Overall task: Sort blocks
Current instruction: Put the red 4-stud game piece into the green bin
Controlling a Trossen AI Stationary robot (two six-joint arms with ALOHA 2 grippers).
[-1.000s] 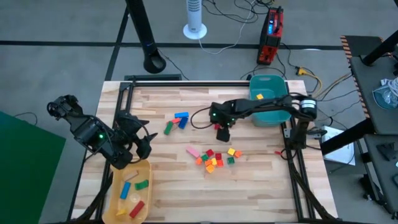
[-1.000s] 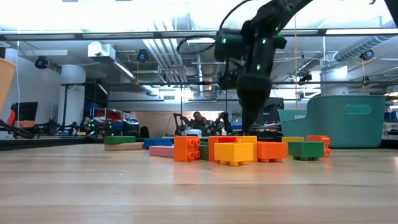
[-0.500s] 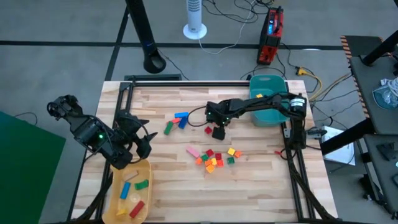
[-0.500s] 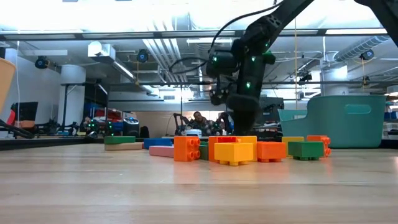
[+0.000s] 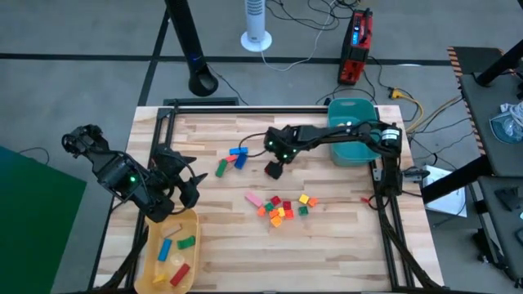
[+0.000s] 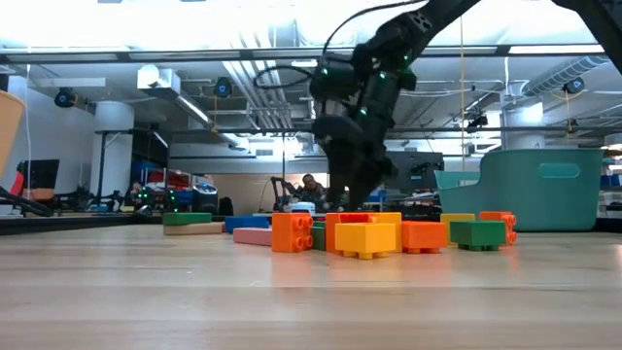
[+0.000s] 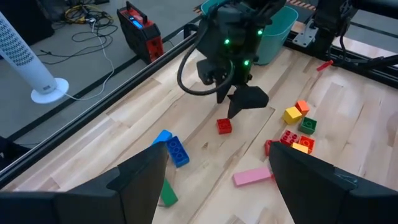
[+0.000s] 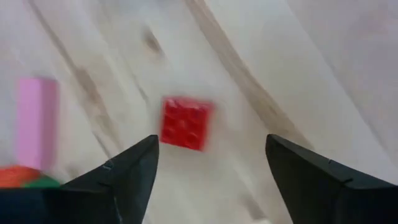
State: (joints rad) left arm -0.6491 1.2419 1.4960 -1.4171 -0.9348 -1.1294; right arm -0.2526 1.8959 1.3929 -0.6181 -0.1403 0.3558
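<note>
My right gripper [image 5: 275, 169] is open and hovers over the middle of the table, above a single red block [image 8: 185, 123]. In the right wrist view its fingers stand on either side of that block and apart from it. The block lies flat on the wood [image 7: 224, 126]. A cluster of red, orange, yellow and green blocks [image 5: 282, 208] lies nearer the front, with a pink bar [image 5: 254, 198] beside it. Blue blocks [image 5: 238, 155] and a green one [image 5: 221, 167] lie to the left. My left gripper [image 5: 184, 184] is open and empty at the table's left, by the yellow tray [image 5: 193, 219].
The yellow tray holds several blocks [image 5: 173, 249] at the front left. The teal bin [image 5: 353, 145] stands at the far right with a yellow block [image 5: 341, 126] in it. Black rails run along the table's left, far and right edges. Bare wood lies in front of the cluster.
My right gripper has moved toward the table's left edge and a little toward the far edge, away from the cluster of blocks, and now stands over the single red block. No block has moved.
</note>
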